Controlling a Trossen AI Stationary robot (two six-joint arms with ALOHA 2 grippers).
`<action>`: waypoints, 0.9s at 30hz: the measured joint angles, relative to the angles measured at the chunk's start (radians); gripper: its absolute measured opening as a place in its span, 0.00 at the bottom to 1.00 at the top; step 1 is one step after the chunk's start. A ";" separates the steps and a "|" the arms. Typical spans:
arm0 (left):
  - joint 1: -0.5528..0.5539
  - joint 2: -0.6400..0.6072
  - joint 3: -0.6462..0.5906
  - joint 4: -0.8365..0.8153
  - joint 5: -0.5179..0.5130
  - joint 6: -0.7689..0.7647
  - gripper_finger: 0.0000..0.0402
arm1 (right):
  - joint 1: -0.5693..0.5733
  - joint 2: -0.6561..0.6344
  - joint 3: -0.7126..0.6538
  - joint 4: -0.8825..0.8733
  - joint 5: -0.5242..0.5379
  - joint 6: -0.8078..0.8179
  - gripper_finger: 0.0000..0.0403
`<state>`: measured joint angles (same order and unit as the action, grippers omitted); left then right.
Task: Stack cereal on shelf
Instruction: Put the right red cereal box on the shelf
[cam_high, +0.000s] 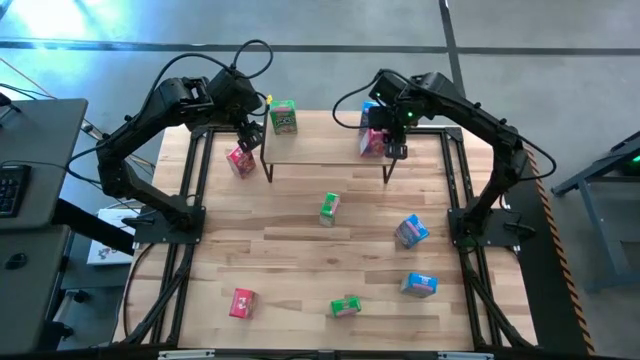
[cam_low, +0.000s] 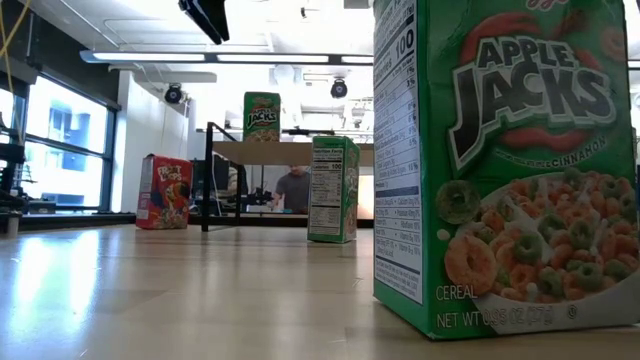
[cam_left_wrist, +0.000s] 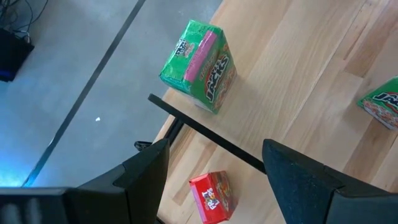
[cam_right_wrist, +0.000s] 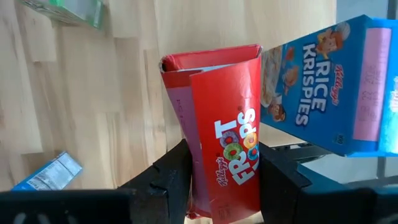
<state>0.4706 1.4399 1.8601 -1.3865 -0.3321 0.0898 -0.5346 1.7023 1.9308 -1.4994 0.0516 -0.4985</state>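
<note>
While loose boxes wait on the near desk (cam_high: 300, 250), the right gripper (cam_right_wrist: 217, 180) pinches a red box (cam_right_wrist: 227, 155) over the shelf (cam_high: 325, 150) beside a blue box (cam_right_wrist: 323, 99), likely for placing; the left gripper (cam_left_wrist: 214, 171), jaws spread, hovers near the green box (cam_left_wrist: 199, 65).

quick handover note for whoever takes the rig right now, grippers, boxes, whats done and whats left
Right gripper: shut on a red Froot Loops box, at the shelf's right end beside a blue Rice Krispies box.
Left gripper: open, empty, over the shelf's left end.
Done: green box on the shelf's left end; blue one at the right end.
Left: finish placing the held box, then shelve six from the table: two red, two green, two blue.
</note>
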 joint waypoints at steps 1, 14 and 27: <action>0.000 0.000 0.000 0.000 0.000 0.000 0.62 | 0.000 0.000 0.000 0.000 0.014 0.000 0.35; 0.000 0.000 0.000 0.000 0.000 0.000 0.62 | 0.000 0.000 0.000 -0.003 0.015 0.000 0.36; 0.000 0.000 0.000 0.000 0.000 0.000 0.62 | 0.001 0.000 0.000 -0.004 0.011 0.000 0.44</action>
<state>0.4707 1.4399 1.8603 -1.3865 -0.3321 0.0898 -0.5339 1.7027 1.9308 -1.5038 0.0624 -0.4984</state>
